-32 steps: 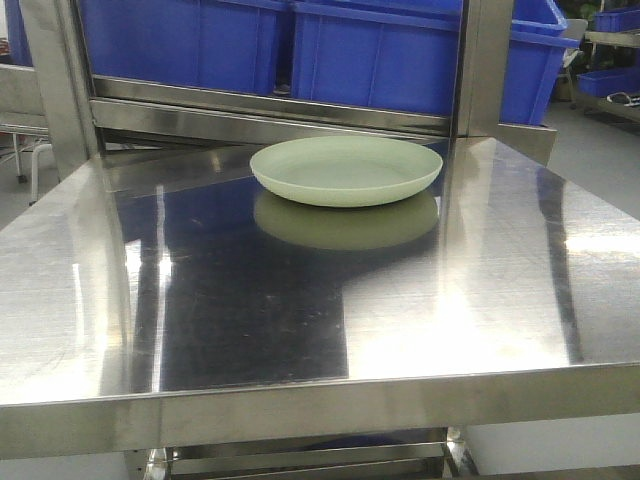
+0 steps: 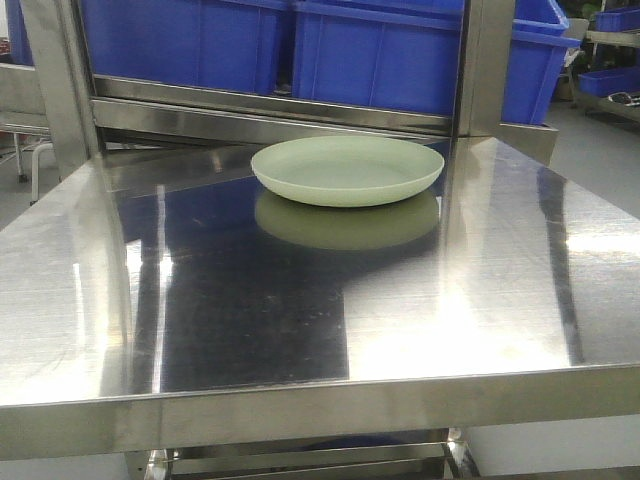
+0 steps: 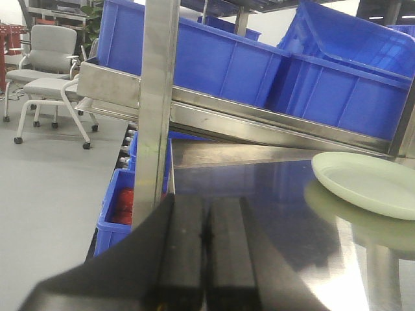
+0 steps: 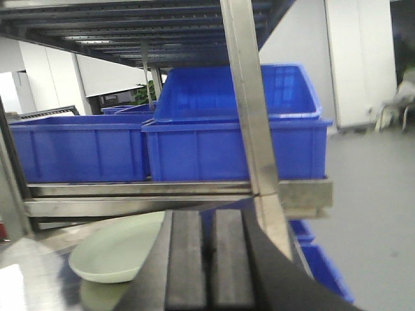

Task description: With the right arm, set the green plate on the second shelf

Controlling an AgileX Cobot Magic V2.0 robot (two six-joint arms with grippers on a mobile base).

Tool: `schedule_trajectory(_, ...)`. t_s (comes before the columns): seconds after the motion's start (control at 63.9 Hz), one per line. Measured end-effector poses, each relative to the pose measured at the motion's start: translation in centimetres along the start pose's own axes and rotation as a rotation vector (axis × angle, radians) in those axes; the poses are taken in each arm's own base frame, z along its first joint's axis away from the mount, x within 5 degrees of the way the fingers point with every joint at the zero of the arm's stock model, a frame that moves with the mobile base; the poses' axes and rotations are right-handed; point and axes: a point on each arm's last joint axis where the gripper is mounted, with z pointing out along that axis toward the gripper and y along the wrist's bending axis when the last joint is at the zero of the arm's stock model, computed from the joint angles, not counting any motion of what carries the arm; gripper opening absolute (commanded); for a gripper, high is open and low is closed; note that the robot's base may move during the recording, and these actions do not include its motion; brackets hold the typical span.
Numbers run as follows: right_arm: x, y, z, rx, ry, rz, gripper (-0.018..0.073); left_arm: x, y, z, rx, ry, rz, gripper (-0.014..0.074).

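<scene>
Jaws of black right gripper (image 4: 209, 259) pressed together, empty, apart from pale mint-green round plastic plate (image 2: 347, 168) on steel tabletop (image 2: 250, 310)

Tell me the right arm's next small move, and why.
Probably open the right gripper and ease it down and left toward the plate. Its jaws are shut and empty, and the plate lies untouched on the table, low and left in the right wrist view.

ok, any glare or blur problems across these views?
Front view: bright glare patches on the steel table, mirrored reflection under the green plate. Left wrist: left gripper close-up and soft, plate sharp. Right wrist: whole frame soft, right gripper blurred.
</scene>
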Motion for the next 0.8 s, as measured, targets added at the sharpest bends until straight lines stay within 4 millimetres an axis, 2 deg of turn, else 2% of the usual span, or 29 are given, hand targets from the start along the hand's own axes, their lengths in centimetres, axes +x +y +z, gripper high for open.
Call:
schedule_trajectory(0.172,-1.5,0.9,2.0,-0.027,0.118,0.047,0.0121,0.0,0.0,0.0,0.0,0.0,0.0,0.013)
schedule_trajectory(0.298,-3.5,2.1,5.3,-0.052,0.205,0.028,0.0121,0.0,0.0,0.0,0.0,0.0,0.0,0.013)
schedule_trajectory(0.439,-5.1,3.1,11.2,-0.04,0.283,0.02,0.0123,0.0,0.0,0.0,0.0,0.0,0.0,0.013)
schedule_trajectory(0.595,-5.0,3.8,19.1,-0.006,0.383,0.023,0.0189,0.0,0.0,0.0,0.0,0.0,0.0,0.013)
schedule_trajectory(0.689,-3.8,3.8,23.6,0.036,0.482,0.017,0.0275,0.0,0.0,0.0,0.0,0.0,0.0,0.013)
schedule_trajectory(0.799,-1.5,3.4,27.7,0.106,0.639,0.006,0.0298,0.0,0.0,0.0,0.0,0.0,0.0,0.013)
